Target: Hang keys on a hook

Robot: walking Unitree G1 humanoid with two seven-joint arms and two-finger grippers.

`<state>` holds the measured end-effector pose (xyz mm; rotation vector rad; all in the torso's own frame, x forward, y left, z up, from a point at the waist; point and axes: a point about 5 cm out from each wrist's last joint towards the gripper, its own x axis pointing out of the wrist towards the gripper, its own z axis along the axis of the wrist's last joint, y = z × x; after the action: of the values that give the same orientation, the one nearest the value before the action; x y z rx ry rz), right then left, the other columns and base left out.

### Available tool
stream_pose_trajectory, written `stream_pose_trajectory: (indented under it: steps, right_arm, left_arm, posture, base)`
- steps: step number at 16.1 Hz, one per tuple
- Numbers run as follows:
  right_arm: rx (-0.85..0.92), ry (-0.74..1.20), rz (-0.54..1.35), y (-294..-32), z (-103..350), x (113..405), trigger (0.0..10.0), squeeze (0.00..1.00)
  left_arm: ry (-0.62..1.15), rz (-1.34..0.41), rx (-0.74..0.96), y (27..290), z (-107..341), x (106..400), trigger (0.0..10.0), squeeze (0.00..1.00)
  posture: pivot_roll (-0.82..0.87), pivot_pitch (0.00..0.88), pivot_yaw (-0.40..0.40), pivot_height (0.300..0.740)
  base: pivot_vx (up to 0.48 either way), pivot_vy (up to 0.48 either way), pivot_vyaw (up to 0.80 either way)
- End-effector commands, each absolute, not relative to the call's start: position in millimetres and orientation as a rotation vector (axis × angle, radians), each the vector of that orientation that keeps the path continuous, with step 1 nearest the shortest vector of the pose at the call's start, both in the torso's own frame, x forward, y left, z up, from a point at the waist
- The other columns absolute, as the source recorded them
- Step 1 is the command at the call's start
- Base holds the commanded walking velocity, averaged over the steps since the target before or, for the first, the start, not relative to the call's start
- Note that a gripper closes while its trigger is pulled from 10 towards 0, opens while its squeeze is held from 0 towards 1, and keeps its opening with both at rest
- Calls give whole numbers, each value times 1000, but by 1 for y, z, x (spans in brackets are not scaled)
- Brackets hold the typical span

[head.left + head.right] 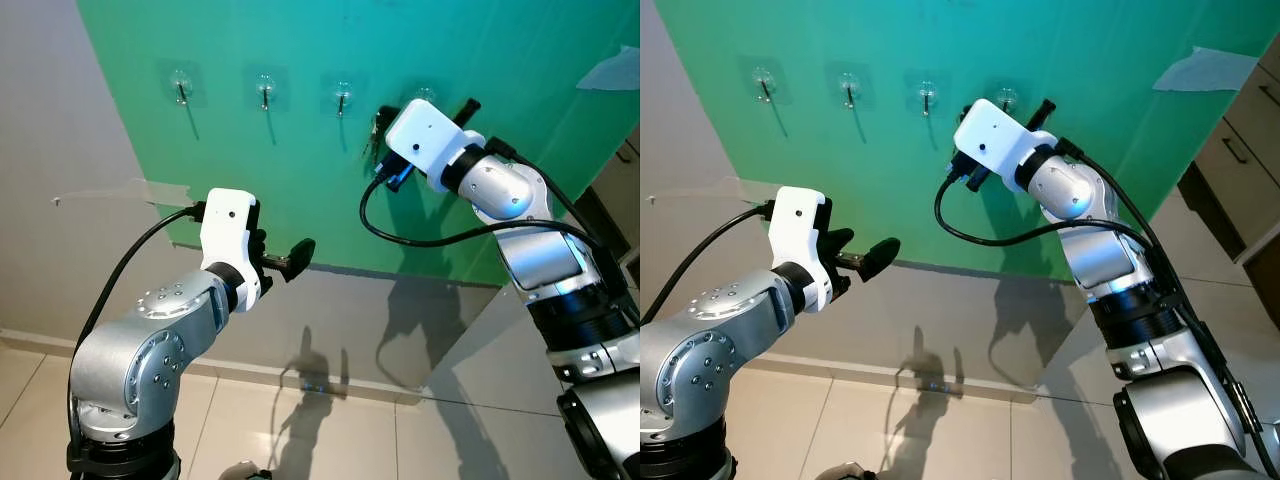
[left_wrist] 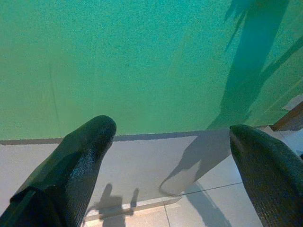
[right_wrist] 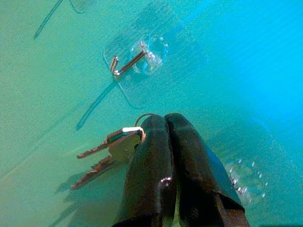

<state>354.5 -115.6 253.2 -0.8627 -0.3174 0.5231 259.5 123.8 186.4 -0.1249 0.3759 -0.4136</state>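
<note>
The right gripper (image 3: pixel 163 124) is raised against the green panel (image 1: pixel 300 130), its fingers pressed together on the ring of the keys (image 3: pixel 110 151). The keys are seen hanging to one side of the fingertips, just short of a clear adhesive hook (image 3: pixel 137 59); a narrow strip of bare green is left between the ring and the hook's metal prong. In the head views this appears to be the third hook from the left in a row of four, and it is in plain view.

The other three hooks (image 1: pixel 264 92) are spaced along the upper panel, two to the left and one to the right, with open green surface between them.

The left gripper (image 1: pixel 281 256) is held lower and to the left, near the panel's bottom edge, fingers spread wide with nothing between them. Beneath the panel, grey wall (image 1: pixel 400 330) and tiled floor (image 1: pixel 330 440) are visible.
</note>
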Motion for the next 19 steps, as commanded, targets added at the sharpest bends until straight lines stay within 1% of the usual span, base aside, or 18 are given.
stream_pose_trajectory:
  steps: [1,9,19]
  right_arm:
    - [-891,-351,521,-113,259,356,10000,0]
    - [-999,-449,531,-106,270,364,10000,0]
    - [-1054,-481,563,-101,264,364,10000,0]
  left_arm:
    - [363,-421,-112,121,189,260,10000,0]
    - [359,-420,-111,119,189,260,10000,0]
    - [360,-415,-116,118,188,258,10000,0]
  posture:
    - [-48,0,-45,740]
    - [-45,0,-53,740]
    - [-41,0,-62,740]
  base:
    - [0,0,0]
    - [0,0,0]
    - [0,0,0]
